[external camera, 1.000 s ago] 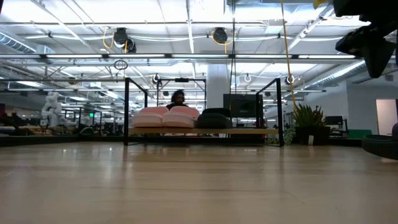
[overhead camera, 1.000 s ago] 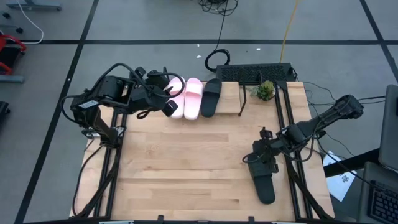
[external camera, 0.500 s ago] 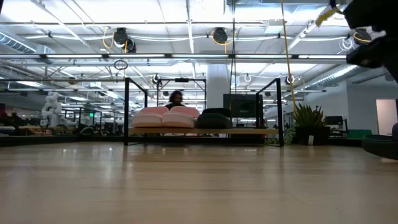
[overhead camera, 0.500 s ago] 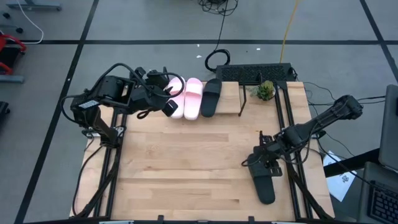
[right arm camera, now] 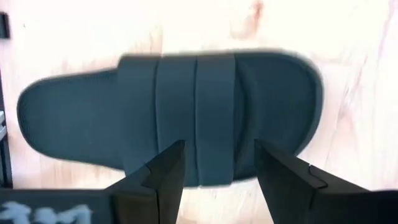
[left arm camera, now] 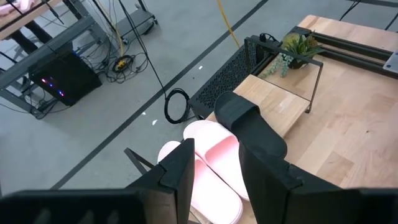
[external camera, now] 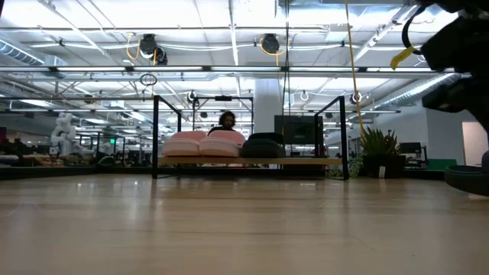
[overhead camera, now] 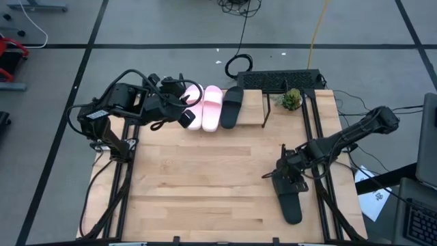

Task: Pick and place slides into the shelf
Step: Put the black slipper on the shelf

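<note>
Right gripper (right arm camera: 214,165), fingers apart and holding nothing, hangs over the last black slide (right arm camera: 168,115) near the bench's right edge. Center on the strap, then close. Shelf (overhead camera: 254,113) at the far edge holds 3 slides, w/ free space on its right. Left gripper (left arm camera: 214,171) open, empty, by the shelf.

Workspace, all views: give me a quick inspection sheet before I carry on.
Surface: wooden table, mostly bare.
Job's things: two pink slides and one black slide on the shelf; a second black slide lies on the table near the right edge.
Clutter: small potted plant beside the shelf.
Grippers: right pincer open, above the loose black slide's strap; left pincer open, by the pink slides.
Cables: black coil and yellow cord on the floor.
Surroundings: a person beyond the shelf.
</note>
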{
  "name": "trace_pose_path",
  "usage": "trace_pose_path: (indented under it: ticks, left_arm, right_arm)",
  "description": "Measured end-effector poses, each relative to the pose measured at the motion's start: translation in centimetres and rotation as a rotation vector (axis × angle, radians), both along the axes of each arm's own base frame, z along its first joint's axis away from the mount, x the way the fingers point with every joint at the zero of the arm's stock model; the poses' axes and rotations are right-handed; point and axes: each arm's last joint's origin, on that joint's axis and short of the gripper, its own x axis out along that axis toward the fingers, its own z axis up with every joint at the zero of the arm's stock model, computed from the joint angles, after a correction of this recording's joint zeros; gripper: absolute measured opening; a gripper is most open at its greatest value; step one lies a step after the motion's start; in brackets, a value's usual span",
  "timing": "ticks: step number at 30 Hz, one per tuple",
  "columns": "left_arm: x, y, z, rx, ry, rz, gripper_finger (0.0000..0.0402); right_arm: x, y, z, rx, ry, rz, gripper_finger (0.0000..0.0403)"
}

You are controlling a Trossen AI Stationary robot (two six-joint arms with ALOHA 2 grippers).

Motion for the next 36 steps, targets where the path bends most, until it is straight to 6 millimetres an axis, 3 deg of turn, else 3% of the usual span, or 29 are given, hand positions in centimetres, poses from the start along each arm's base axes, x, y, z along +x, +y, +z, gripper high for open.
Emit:
trace_pose_path:
  ticks: [6,16,26,29,36]
  left_arm:
    - [0.0,0.0,0.0,-0.005,-0.007,0.006,0.0129]
    - [0.0,0.0,0.0,-0.016,-0.022,0.017,0.0129]
    - [0.0,0.0,0.0,-0.002,-0.004,0.003,0.0129]
    - [0.0,0.0,0.0,-0.001,-0.002,0.002,0.0129]
    - [0.0,0.0,0.0,0.012,0.015,-0.011,0.0129]
  right_arm:
    - [0.4,-0.9,0.0,0.004,-0.025,0.03,0.018]
    - [0.7,-1.9,0.2,0.158,0.013,-0.003,0.018]
    - [0.2,-0.5,0.0,-0.077,-0.047,0.022,0.018]
    - [0.0,0.2,0.1,-0.075,-0.041,0.003,0.018]
    - [0.1,2.2,3.1,-0.062,-0.072,-0.019,0.018]
